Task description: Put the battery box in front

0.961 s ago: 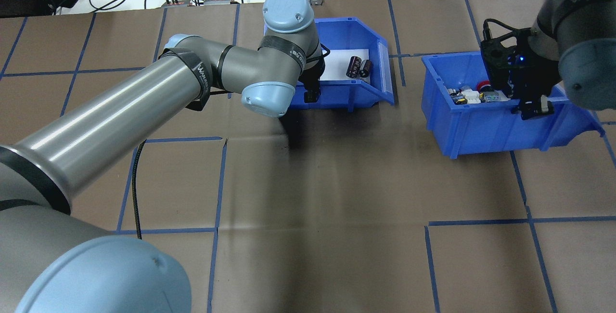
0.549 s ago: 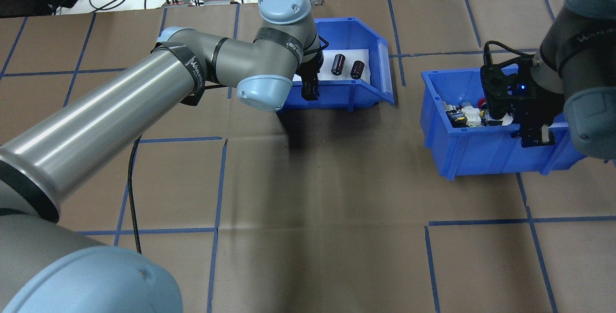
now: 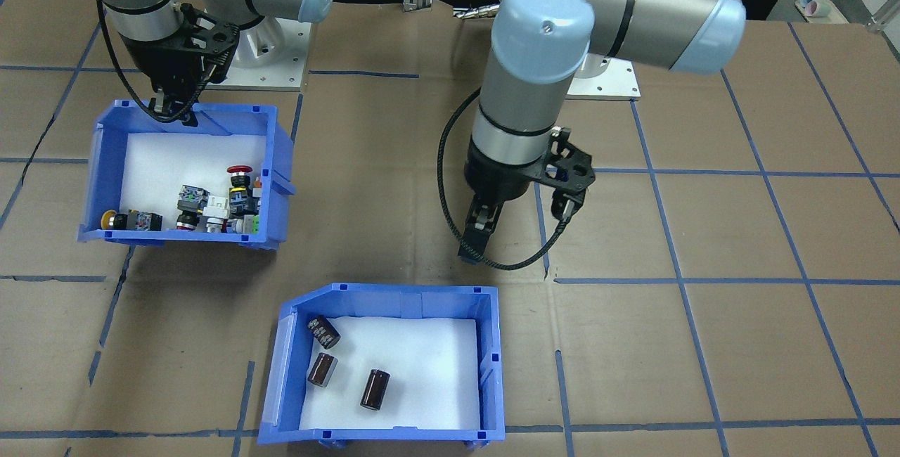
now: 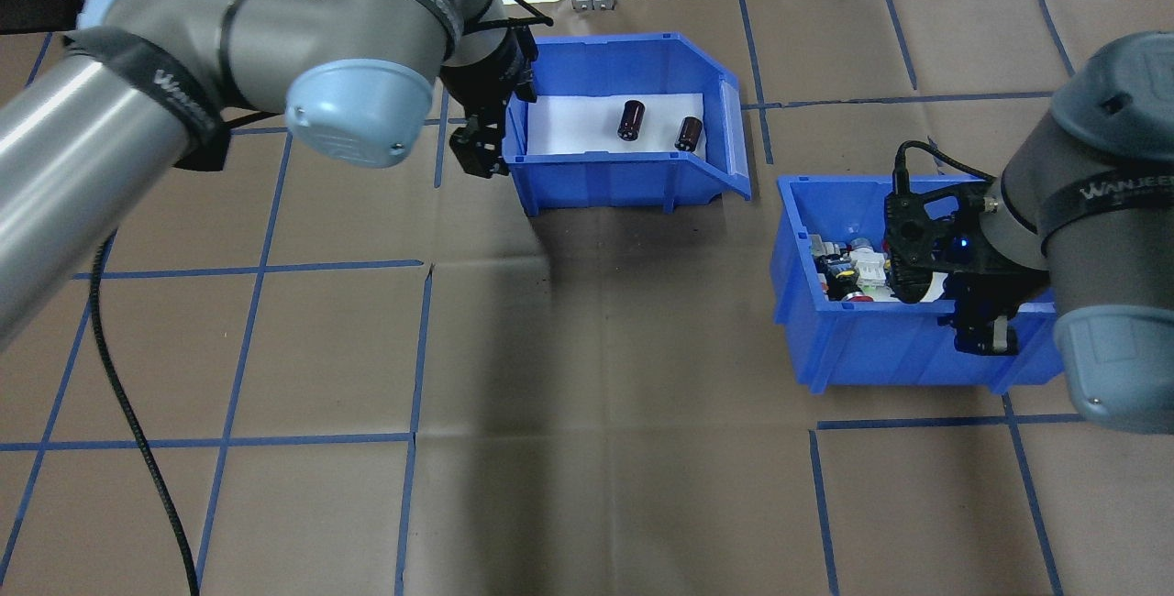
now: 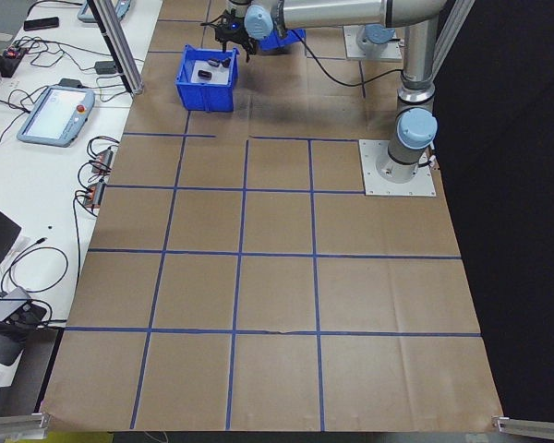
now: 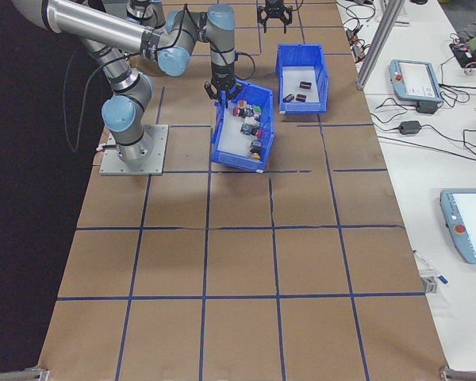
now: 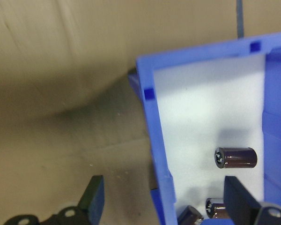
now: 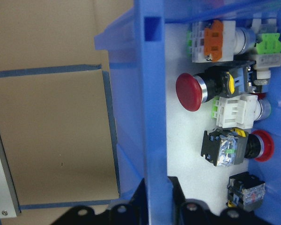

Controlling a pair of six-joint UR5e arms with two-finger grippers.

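left gripper [image 4: 479, 151] | jaws apart, empty, just off battery box [image 4: 605, 176] left wall | right gripper [image 4: 981, 335] clamps button bin [image 4: 862, 358] wall

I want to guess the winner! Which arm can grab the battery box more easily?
Left. The left gripper is open right beside the battery box. The right gripper is farther off, clamped on the button bin.

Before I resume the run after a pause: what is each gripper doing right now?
Left gripper: open, its fingers straddling the battery box wall, gripping nothing.
Right gripper: shut on the wall of the button bin.
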